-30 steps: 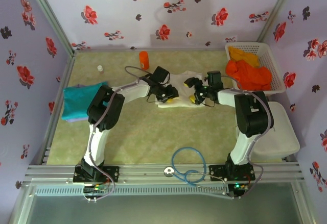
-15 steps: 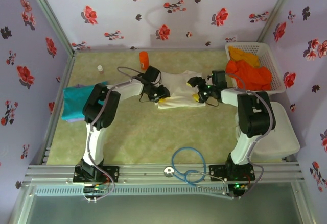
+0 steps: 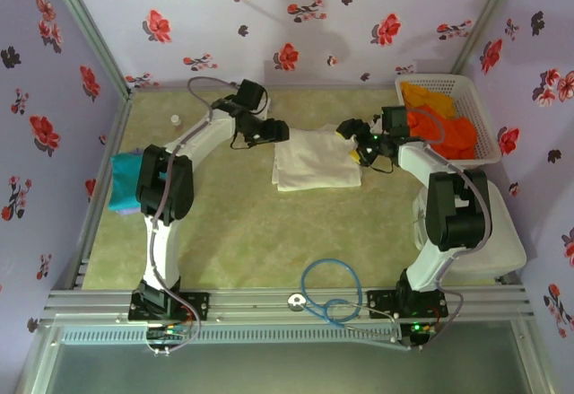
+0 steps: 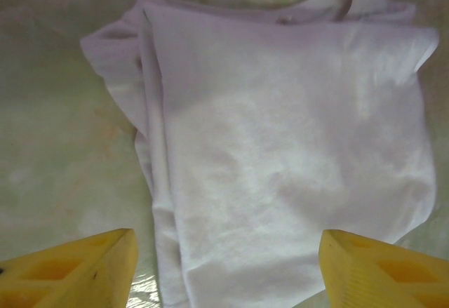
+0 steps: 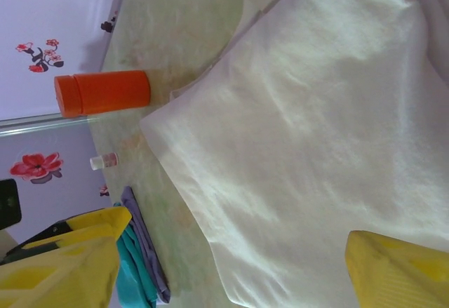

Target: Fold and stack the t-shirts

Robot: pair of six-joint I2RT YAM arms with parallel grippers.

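The left pincer (image 3: 276, 130) is released, its yellow fingers (image 4: 70, 269) spread wide with no cloth between them. Just ahead of it, at its fingertips' side, the white t-shirt (image 4: 280, 146) lies as a flat folded rectangle on the table (image 3: 233, 223), collar at the edge nearest the back wall.

The right pincer (image 3: 352, 141) is released as well, its fingers (image 5: 396, 269) wide apart and grasping nothing. It hangs over the opposite edge of the same shirt, so the shirt lies between the two pincers. Beyond the shirt from the right pincer stand an orange bottle (image 5: 102, 92) and a small vial (image 5: 104, 161), and farther still the teal t-shirt (image 5: 133, 266). Behind the right pincer, the orange t-shirts (image 3: 435, 129) sit rumpled in the white basket (image 3: 475, 89).
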